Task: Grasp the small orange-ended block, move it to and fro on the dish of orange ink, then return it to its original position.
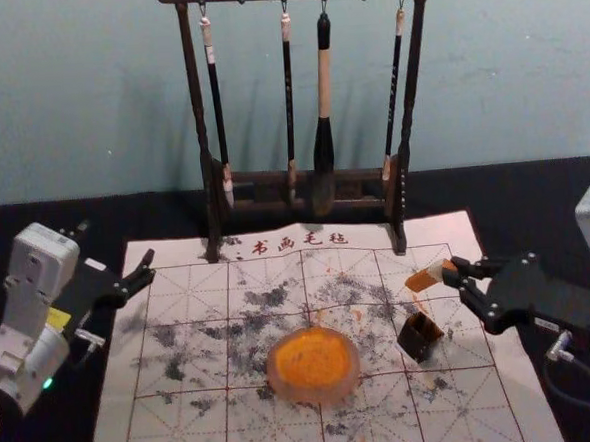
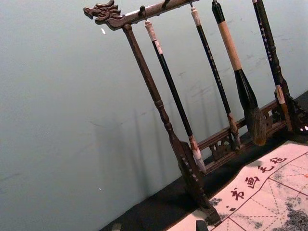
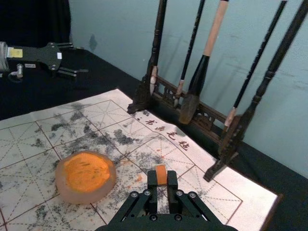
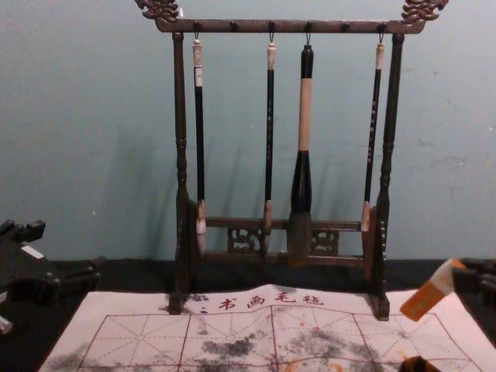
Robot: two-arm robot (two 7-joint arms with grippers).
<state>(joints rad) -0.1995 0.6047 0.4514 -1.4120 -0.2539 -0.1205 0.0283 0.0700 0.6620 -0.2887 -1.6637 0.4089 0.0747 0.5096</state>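
Note:
In the head view my right gripper [image 1: 456, 272] is shut on the small orange-ended block [image 1: 427, 277], held tilted above the right part of the mat. The right wrist view has the block [image 3: 161, 174] between the fingertips of my right gripper [image 3: 162, 180]. From the chest, the block [image 4: 428, 297] slants down to the left, its white part beside my right gripper [image 4: 462, 277]. The dish of orange ink [image 1: 313, 365] lies on the mat, left of the block and nearer the body. My left gripper [image 1: 116, 246] stands open and idle at the mat's left; its tips [image 2: 159, 226] are far apart.
A dark square holder [image 1: 419, 337] stands on the mat between the dish and my right arm. Behind, a wooden rack [image 1: 302, 176] carries several hanging brushes. The ink-spotted white mat [image 1: 177, 429] covers the middle of the black table.

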